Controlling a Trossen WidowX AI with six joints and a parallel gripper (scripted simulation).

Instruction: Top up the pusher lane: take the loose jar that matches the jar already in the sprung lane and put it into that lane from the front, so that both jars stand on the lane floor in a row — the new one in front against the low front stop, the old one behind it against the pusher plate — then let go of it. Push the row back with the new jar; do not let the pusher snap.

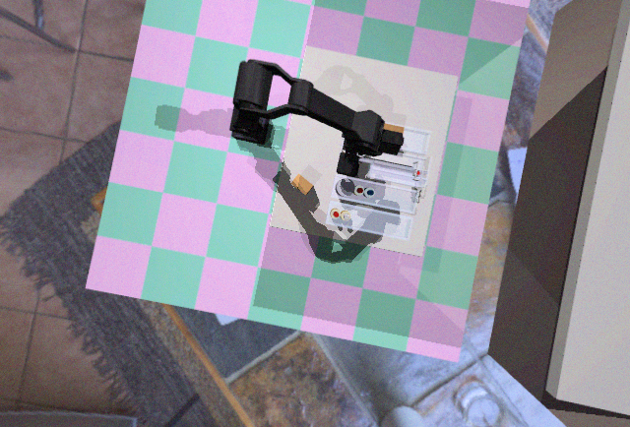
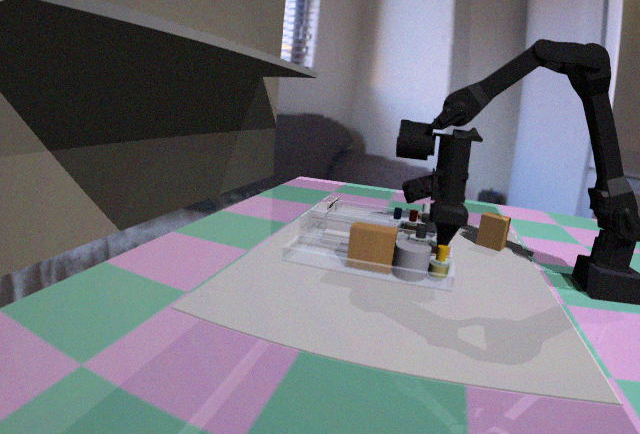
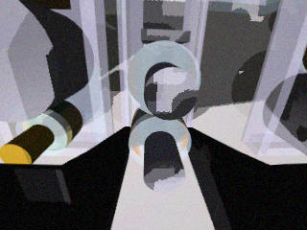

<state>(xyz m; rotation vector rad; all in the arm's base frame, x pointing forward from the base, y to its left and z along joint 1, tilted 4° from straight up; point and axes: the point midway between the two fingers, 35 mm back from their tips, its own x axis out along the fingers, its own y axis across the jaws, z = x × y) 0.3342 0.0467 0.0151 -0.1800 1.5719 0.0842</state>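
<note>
My gripper (image 3: 158, 132) (image 2: 444, 244) is shut on a clear jar with a dark grey cap (image 3: 163, 160), upright at the front end of the sprung lane (image 3: 198, 29). Behind it in the lane stands the matching grey-capped jar (image 3: 165, 79) (image 2: 421, 231); the two overlap in the wrist view and look touching or nearly so. The pusher plate (image 3: 165, 35) shows just behind the rear jar. The held jar's base and the low front stop are hidden, so I cannot tell whether it rests on the lane floor. In the top view the arm covers both jars.
A yellow-capped jar (image 2: 439, 266) (image 3: 53, 131) and a grey cylinder (image 2: 411, 259) (image 3: 34, 62) stand left of the fingers in the wrist view, near a brown block (image 2: 372, 246). Red-capped (image 1: 360, 190) and blue-capped (image 1: 369, 192) jars stand in a neighbouring lane. Another block (image 1: 303, 184) (image 2: 493, 231) stands off the tray.
</note>
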